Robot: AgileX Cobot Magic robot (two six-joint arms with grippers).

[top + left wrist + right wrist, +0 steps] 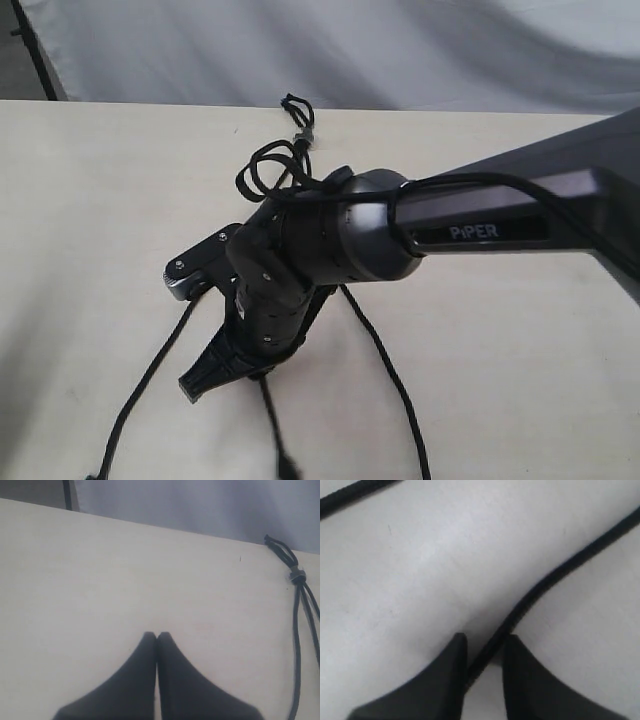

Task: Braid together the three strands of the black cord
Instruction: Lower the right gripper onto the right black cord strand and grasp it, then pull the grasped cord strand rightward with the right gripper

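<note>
Strand (555,574) sits inside narrowly parted right gripper (486,640)

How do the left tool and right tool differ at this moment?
The left tool is shut, tips touching; the right tool stands partly open. The left tool grips nothing, the cord lying off to its side; the right tool has one strand running between its tips. Both have black tapered tips.

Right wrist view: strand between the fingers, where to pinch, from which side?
Pinch the straight stretch of the strand lying flat on the table. Come straight down from above, right gripper straddling it, one finger each side: it's thin, so a side approach would likely push it away.
</note>
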